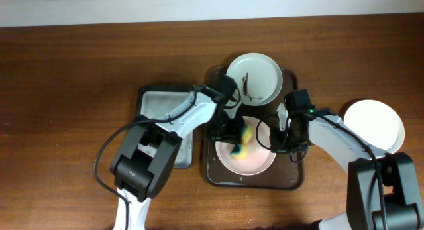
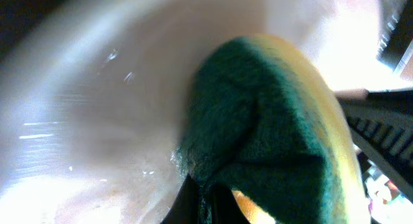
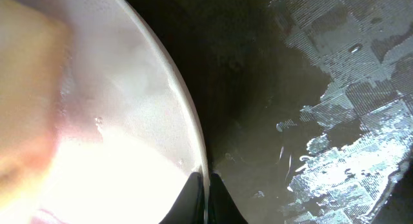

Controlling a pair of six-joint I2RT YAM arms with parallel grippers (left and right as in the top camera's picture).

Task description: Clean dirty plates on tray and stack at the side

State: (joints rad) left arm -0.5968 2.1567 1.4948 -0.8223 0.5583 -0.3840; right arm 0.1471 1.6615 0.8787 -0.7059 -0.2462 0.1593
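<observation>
A pinkish white plate [image 1: 255,160] lies at the front of the dark brown tray [image 1: 291,177]. My left gripper [image 1: 235,138] is shut on a green and yellow sponge [image 1: 240,146] and presses it onto that plate; the sponge fills the left wrist view [image 2: 271,140] against the plate [image 2: 97,108]. My right gripper [image 1: 277,138] is shut on the plate's right rim [image 3: 193,153]. A second plate [image 1: 255,77] with dark smears lies at the back of the tray. A third white plate [image 1: 375,126] lies on the table to the right of the tray.
A grey basin [image 1: 159,107] stands left of the tray, under the left arm. The wet tray floor [image 3: 322,121] shows beside the held rim. The wooden table [image 1: 66,124] extends to the left.
</observation>
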